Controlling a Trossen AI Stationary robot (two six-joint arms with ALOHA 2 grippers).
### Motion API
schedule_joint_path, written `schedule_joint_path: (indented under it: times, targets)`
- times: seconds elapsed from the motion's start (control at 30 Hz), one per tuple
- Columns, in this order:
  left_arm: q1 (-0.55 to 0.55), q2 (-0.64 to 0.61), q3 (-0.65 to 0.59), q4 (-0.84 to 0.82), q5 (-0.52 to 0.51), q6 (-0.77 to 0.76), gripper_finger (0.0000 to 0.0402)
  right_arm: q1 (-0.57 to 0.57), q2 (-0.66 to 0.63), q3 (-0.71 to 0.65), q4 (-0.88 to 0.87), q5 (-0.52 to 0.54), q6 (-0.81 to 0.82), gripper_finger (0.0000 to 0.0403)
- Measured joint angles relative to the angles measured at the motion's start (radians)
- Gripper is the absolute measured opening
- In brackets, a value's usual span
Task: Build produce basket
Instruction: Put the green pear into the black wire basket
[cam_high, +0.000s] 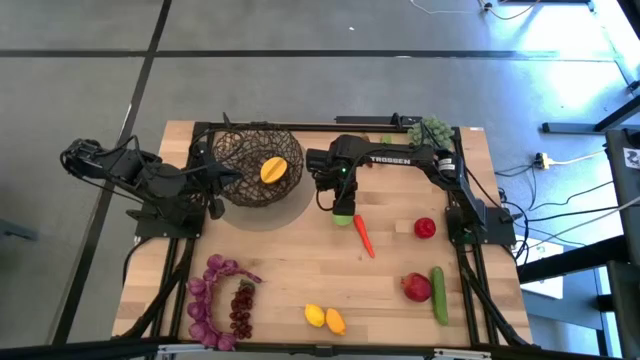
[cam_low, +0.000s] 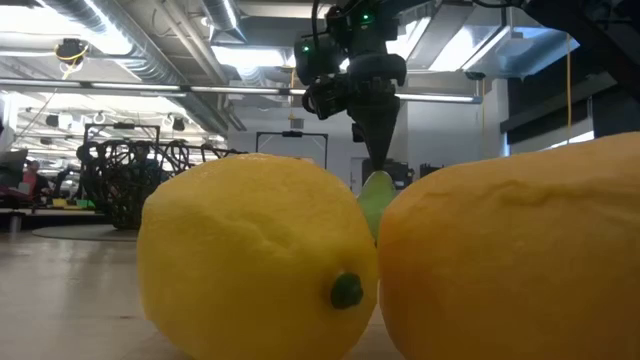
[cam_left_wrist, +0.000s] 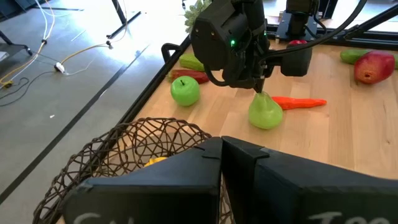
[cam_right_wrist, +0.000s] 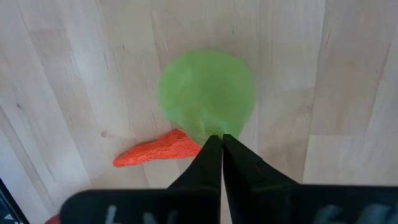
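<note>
The dark wire basket (cam_high: 255, 165) stands at the table's far left with a yellow-orange fruit (cam_high: 273, 169) inside. My left gripper (cam_high: 228, 180) is shut at the basket's left rim (cam_left_wrist: 124, 134); I cannot tell whether it touches it. A green pear-shaped fruit (cam_left_wrist: 266, 112) stands upright on the wood at mid-table, beside the orange carrot (cam_high: 363, 235). My right gripper (cam_left_wrist: 258, 89) points down, shut on the fruit's top. My right gripper pinches the narrow top tip (cam_right_wrist: 214, 132) of the green pear-shaped fruit between its two fingertips, coming from above and pointing down. The fruit stands upright under the fingers, its base on the table, with the carrot's thick end (cam_right_wrist: 180, 142) next to it.
Near the front edge lie two lemons (cam_high: 314, 315), purple grapes (cam_high: 215, 300), a red pomegranate (cam_high: 417, 288) and a cucumber (cam_high: 438, 293). A red fruit (cam_high: 425, 228) sits at right. A green apple (cam_left_wrist: 185, 91), peppers (cam_left_wrist: 193, 74) and a pale-green clump (cam_high: 432, 130) lie at the far edge.
</note>
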Motion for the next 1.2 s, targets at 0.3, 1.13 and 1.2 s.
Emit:
schedule_joint_path:
  times: [0.3,1.13,1.2]
  targets:
    - [0.0,0.0,0.0,0.0,0.0,0.0,0.0,0.001,0.0,0.133,-0.073,0.043,0.004,0.0]
    - [0.0,0.0,0.0,-0.001,0.0,0.0,0.0,-0.06,-0.03,0.399,-0.035,0.273,0.028,0.0]
    - [0.0,0.0,0.0,-0.001,0.0,0.0,0.0,-0.072,-0.03,0.399,-0.008,0.273,0.021,0.0]
